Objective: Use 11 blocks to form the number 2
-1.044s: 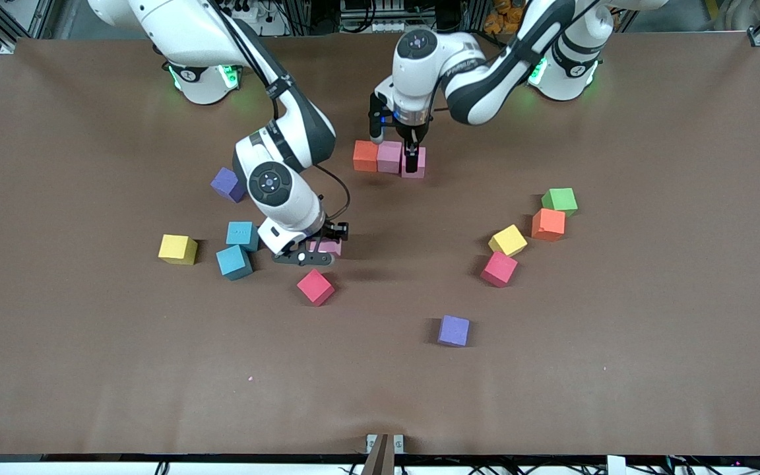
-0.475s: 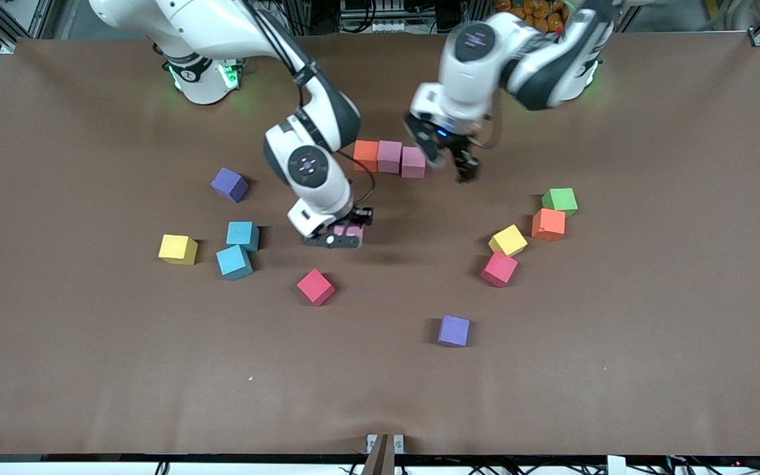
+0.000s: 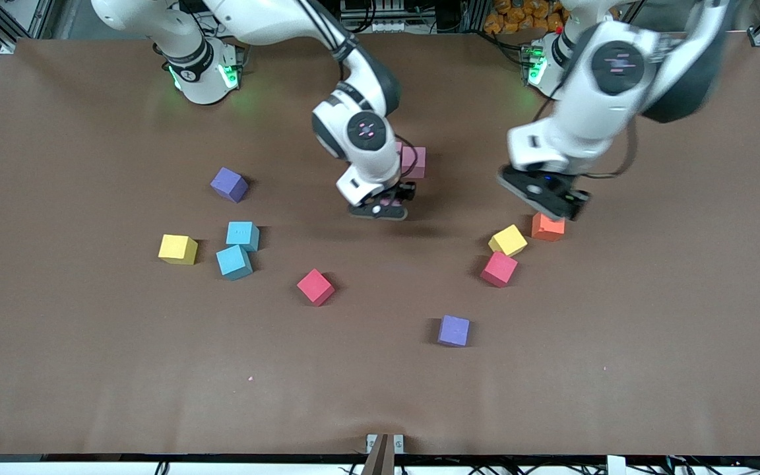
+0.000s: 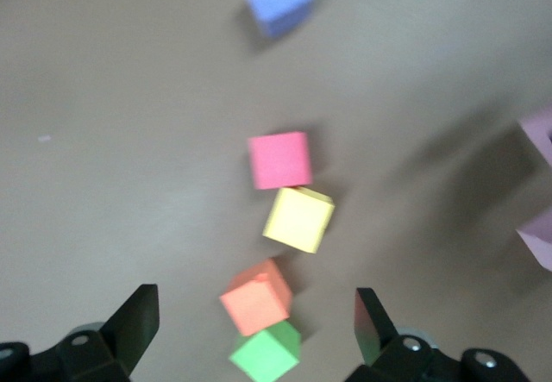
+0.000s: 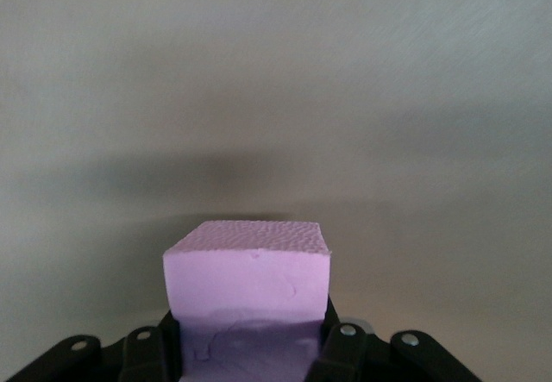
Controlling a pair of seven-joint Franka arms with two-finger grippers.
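The right claw is gripping a pink block tightly between its fingers and is carrying it in the air, over the desk just in front of the started row. Of that row, only one pink block is showing past the right arm; the rest is hidden.

The left claw is standing fully open and holding nothing. It is hanging over the green cube and the orange block, which are lying side by side toward the left arm's end of the desk. A yellow block is sitting just beside the orange one, and a red block is lying right by the yellow one, nearer to the front camera.

A purple block is lying alone, nearer still. Toward the right arm's end, another purple block, two blue blocks touching each other, a second yellow block and a second red block are lying scattered.
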